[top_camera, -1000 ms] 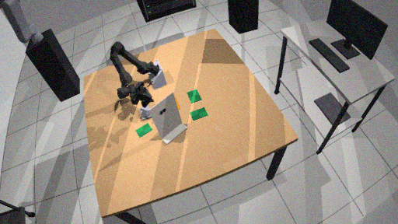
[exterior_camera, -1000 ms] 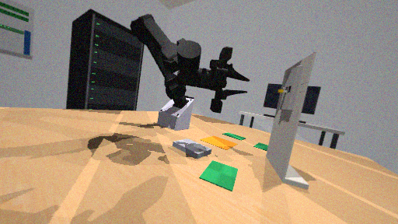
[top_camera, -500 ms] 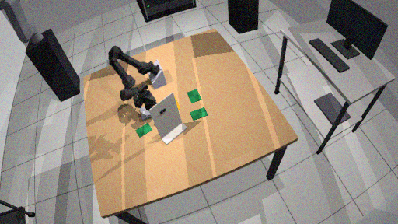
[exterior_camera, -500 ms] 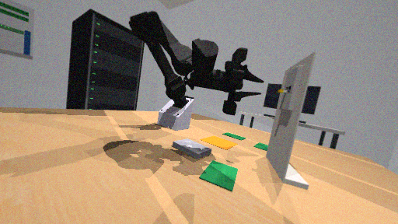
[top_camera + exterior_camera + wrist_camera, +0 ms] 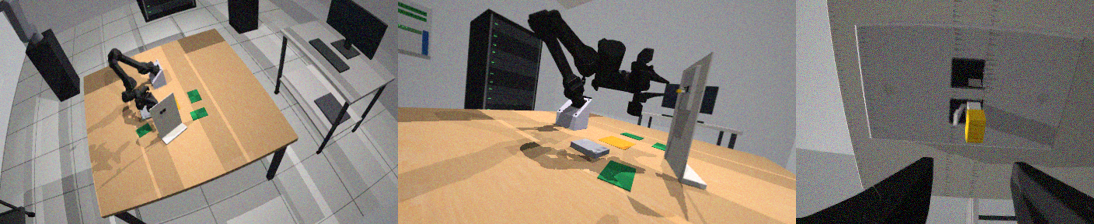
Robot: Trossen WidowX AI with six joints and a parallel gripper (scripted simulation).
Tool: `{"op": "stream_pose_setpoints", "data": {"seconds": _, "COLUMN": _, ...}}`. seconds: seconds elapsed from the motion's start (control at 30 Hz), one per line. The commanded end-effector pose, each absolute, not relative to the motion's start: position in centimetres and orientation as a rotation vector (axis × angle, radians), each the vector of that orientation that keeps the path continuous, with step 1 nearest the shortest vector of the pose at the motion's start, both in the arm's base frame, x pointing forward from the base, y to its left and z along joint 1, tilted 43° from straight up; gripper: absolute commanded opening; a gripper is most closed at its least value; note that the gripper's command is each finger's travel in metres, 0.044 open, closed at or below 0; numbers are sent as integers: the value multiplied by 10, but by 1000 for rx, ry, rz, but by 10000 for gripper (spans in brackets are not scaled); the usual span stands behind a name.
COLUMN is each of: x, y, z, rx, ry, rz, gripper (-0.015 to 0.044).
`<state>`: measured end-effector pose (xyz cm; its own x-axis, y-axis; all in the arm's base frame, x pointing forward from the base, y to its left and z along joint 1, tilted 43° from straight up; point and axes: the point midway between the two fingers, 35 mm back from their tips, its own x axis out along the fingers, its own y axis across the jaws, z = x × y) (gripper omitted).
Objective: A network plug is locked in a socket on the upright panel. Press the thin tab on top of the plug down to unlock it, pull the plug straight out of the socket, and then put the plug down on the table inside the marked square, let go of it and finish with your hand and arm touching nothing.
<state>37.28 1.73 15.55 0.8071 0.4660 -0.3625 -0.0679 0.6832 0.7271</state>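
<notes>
The grey upright panel [image 5: 167,114] [image 5: 687,124] [image 5: 896,63] stands on a white foot near the table's middle. A yellow plug [image 5: 974,125] [image 5: 680,90] sits in one socket; the socket beside it is empty. My gripper [image 5: 664,88] [image 5: 972,171] [image 5: 149,105] is open with nothing between its dark fingers. It hovers level with the plug, a short way in front of the panel, and does not touch it. In the wrist view the plug sits above the gap between the fingers. An orange square [image 5: 616,142] [image 5: 176,103] lies on the table beside the panel.
Three green squares [image 5: 193,96] [image 5: 199,113] [image 5: 144,130] lie around the panel. A flat grey block [image 5: 589,148] lies on the table under my arm. The arm's grey base [image 5: 158,78] [image 5: 573,114] stands behind. A desk with a monitor [image 5: 355,25] stands to the right of the table.
</notes>
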Motion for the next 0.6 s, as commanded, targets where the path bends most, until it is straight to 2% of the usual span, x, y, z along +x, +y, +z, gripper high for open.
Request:
{"op": "stream_pose_setpoints", "data": {"seconds": 0.0, "x": 380, "y": 18, "z": 156, "rx": 770, "ry": 560, "rz": 312, "gripper": 156}}
{"op": "stream_pose_setpoints", "data": {"seconds": 0.57, "x": 403, "y": 25, "z": 150, "rx": 771, "ry": 558, "rz": 313, "gripper": 156}}
